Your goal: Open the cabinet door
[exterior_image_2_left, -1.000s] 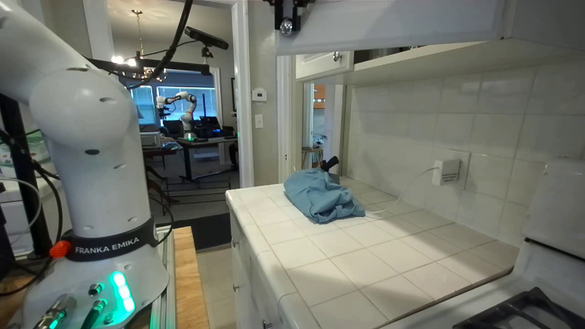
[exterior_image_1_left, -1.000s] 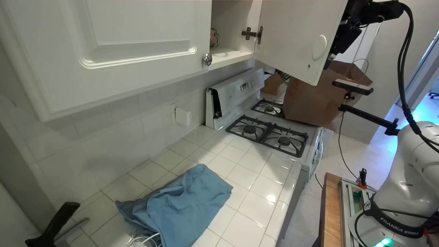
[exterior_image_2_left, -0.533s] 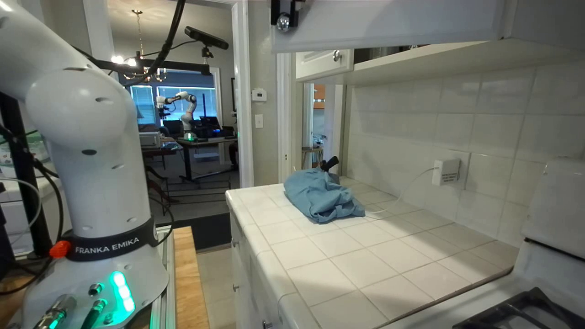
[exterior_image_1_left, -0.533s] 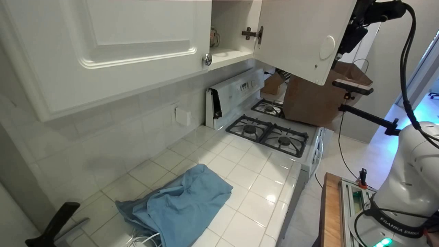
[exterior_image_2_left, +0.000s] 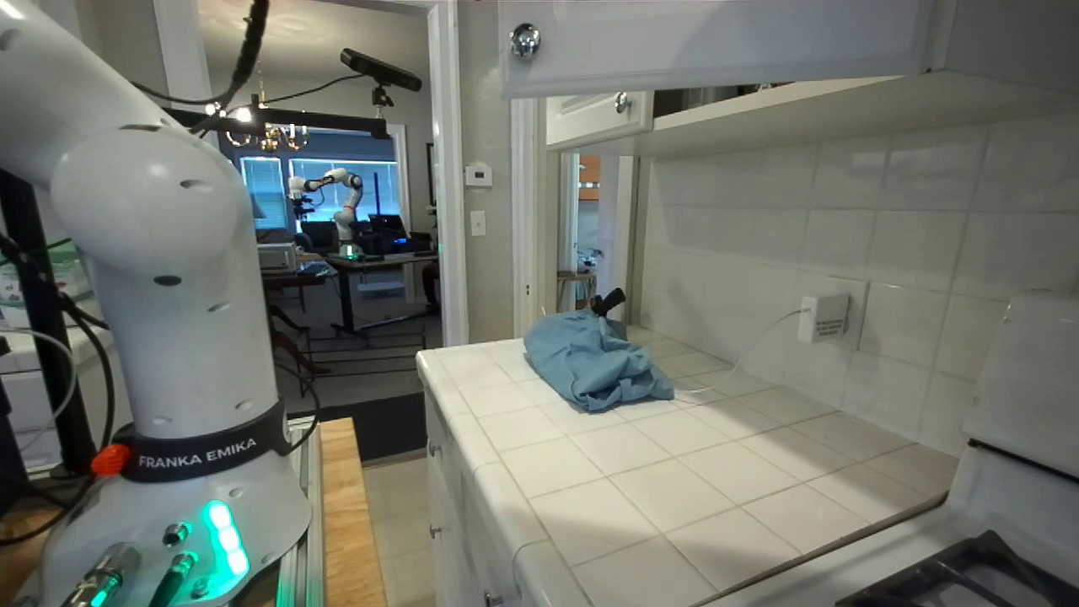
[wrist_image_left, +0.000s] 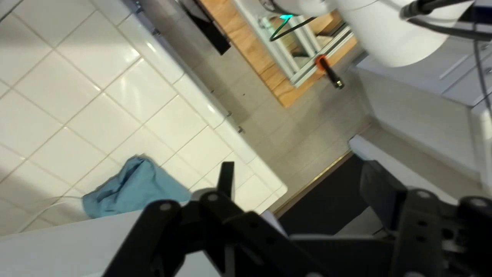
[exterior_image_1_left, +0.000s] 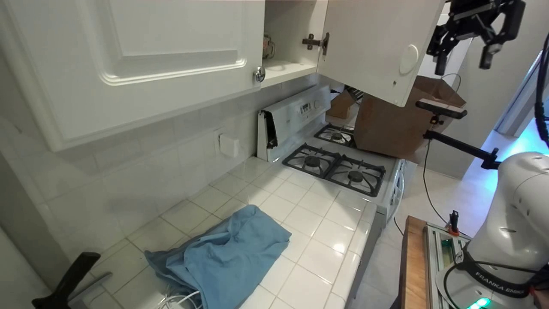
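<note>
The white cabinet door [exterior_image_1_left: 373, 47] stands swung out from the cabinet, its plain back towards the camera in an exterior view. Its front [exterior_image_2_left: 716, 42] and round shiny knob [exterior_image_2_left: 524, 40] show in an exterior view, with nothing on the knob. Just off the door's free edge hangs my gripper [exterior_image_1_left: 464, 62], fingers spread and pointing down, apart from the knob. The wrist view also has the gripper [wrist_image_left: 301, 173] with a wide gap and no object between its fingers. In the exterior view that shows the knob, the gripper is out of frame.
A wider white door [exterior_image_1_left: 171, 56] with a raised panel stays shut beside the open compartment. Below are a stove [exterior_image_1_left: 334, 167], a brown paper bag [exterior_image_1_left: 390, 120] and a tiled counter [exterior_image_1_left: 309, 231] with a blue cloth [exterior_image_1_left: 231, 253]. A camera on a black bracket [exterior_image_1_left: 463, 146] juts from the robot's stand.
The door swung a little farther out between the two earlier moments, then stayed put. My gripper, earlier at the knob, has let go, opened and drawn away from the door.
</note>
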Robot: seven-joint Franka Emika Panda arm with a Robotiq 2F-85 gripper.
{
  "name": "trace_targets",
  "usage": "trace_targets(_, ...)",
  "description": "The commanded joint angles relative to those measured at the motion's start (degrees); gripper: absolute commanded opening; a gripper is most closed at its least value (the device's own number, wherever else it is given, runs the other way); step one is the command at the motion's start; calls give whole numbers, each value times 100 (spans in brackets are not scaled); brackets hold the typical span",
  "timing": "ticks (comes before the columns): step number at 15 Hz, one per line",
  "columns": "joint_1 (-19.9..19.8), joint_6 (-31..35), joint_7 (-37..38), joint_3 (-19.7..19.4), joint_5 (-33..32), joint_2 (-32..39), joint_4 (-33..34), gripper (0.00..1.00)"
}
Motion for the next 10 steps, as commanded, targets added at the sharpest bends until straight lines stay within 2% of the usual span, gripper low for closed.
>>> trace_targets(1, 242, -1399, -420, 44, -243, 297, 807, 100)
trace_targets(3, 404, -2004, -643, 88, -508, 389, 1077, 100)
trace_targets(4, 520, -1473, -738, 138, -701, 349, 440, 100)
trace_targets(10, 581, -1562, -991, 494, -1514, 531, 526, 100)
